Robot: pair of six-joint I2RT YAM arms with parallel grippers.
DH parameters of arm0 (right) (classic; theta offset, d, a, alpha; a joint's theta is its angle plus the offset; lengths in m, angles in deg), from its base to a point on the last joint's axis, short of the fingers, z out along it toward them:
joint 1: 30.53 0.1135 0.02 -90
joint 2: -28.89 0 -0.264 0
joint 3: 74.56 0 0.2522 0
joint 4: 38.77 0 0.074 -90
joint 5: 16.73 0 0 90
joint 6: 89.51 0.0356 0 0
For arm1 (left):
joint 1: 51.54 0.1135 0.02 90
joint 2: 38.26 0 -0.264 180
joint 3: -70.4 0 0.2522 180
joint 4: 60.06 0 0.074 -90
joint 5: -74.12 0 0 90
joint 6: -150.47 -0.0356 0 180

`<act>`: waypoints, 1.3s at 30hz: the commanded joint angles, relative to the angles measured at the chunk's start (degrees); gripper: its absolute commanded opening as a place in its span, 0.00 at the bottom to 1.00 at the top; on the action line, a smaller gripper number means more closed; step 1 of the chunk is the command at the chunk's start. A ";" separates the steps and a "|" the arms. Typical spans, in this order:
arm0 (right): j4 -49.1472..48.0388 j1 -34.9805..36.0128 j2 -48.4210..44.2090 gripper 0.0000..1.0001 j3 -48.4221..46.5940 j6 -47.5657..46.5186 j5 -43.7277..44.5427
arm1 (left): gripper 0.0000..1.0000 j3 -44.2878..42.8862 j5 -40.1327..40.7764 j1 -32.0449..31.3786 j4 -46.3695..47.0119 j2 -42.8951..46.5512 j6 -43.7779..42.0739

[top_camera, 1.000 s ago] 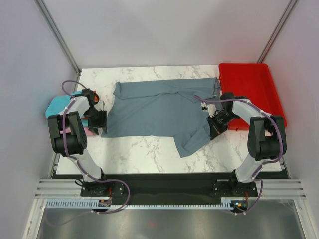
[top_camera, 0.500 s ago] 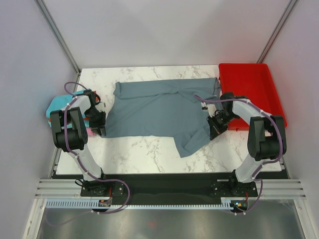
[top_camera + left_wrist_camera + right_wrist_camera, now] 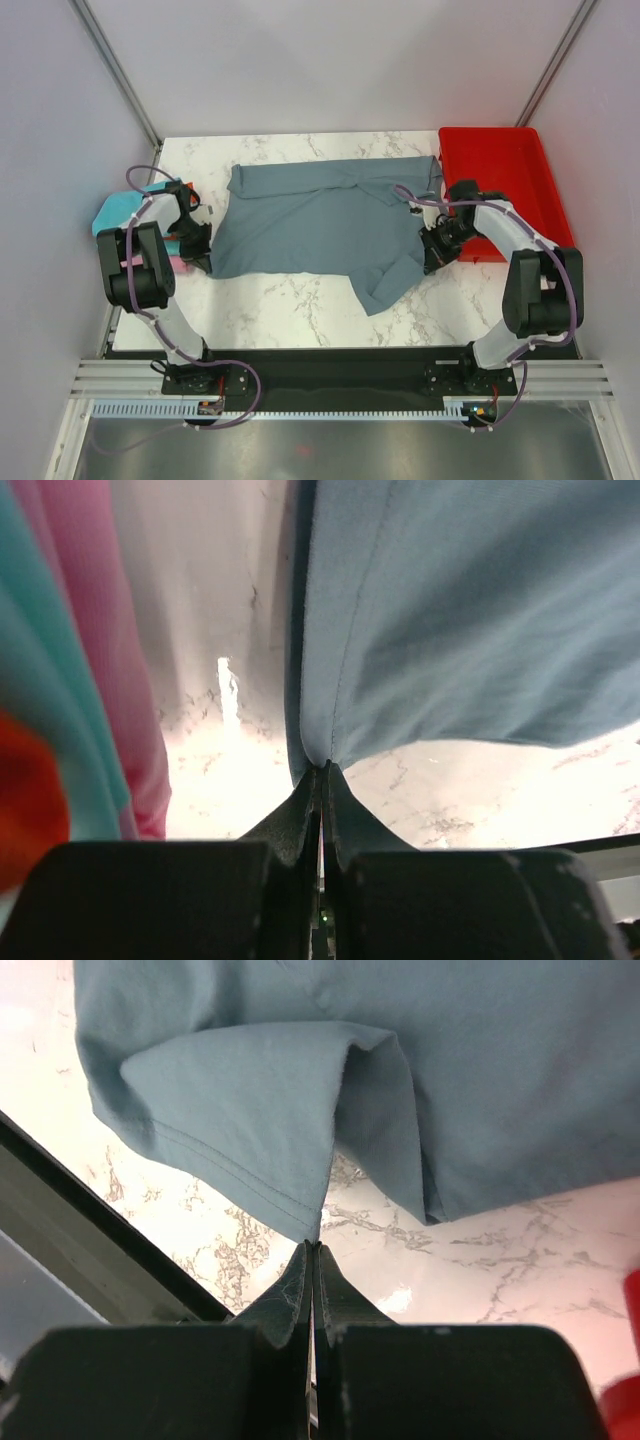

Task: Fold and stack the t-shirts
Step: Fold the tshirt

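A large slate grey-blue t-shirt [image 3: 320, 220] lies spread on the marble table. My left gripper [image 3: 204, 262] is shut on the shirt's near-left hem corner [image 3: 322, 750]. My right gripper [image 3: 432, 262] is shut on a hem corner [image 3: 312, 1228] of the shirt's right side, lifted slightly off the table. A stack of folded t-shirts, teal [image 3: 118, 212], orange [image 3: 25, 790] and pink [image 3: 100, 630], sits at the table's left edge, just left of my left gripper.
A red plastic tray [image 3: 500, 185] stands at the back right, close behind my right arm. The table's near edge [image 3: 90, 1230] runs well below the right gripper. Grey walls close in both sides.
My left gripper has closed onto the shirt's near-left hem corner. The right gripper, still shut on the hem, has shifted slightly up and to the right.
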 commanded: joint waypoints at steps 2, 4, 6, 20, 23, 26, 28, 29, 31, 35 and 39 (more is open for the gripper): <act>-0.62 -0.85 -7.59 0.00 -1.53 0.40 -0.84 | 0.02 -0.31 -3.26 0.04 -1.60 7.77 -0.35; -0.53 -0.94 -10.92 0.00 -2.23 0.75 -0.49 | 0.02 -0.84 -4.31 0.04 -2.12 10.40 -0.52; -0.79 -0.94 -13.13 0.00 -2.76 0.93 -0.58 | 0.02 -0.84 -5.19 0.04 -2.39 11.91 -0.61; -4.04 -1.03 -24.82 0.00 -11.10 6.55 -1.72 | 0.02 -2.95 -7.57 -0.05 -7.22 18.85 -2.54; -4.04 -1.03 -25.79 0.00 -13.39 8.22 -1.90 | 0.02 -3.39 -7.83 -0.05 -8.54 21.14 -2.89; -4.13 -0.94 -26.41 0.00 -14.28 9.19 -1.72 | 0.02 -4.35 -8.53 -0.05 -9.60 23.07 -3.07; -4.39 -1.03 -25.97 0.00 -14.19 9.63 -1.63 | 0.02 -5.32 -9.24 -0.05 -9.95 22.99 -3.07; -5.00 -1.03 -25.71 0.00 -13.93 9.81 -1.55 | 0.02 -6.71 -9.24 -0.13 -9.95 22.12 -3.07; -6.32 -1.03 -25.01 0.00 -13.05 10.25 -1.02 | 0.02 -9.00 -9.24 -0.05 -9.95 20.45 -3.07; -10.88 -1.03 -22.11 0.00 -12.17 11.03 0.03 | 0.02 -12.86 -10.38 -0.31 -10.91 14.66 -3.34; -15.63 -1.03 -18.34 0.00 -12.08 12.53 0.65 | 0.02 -16.74 -10.73 -0.57 -11.00 9.39 -3.25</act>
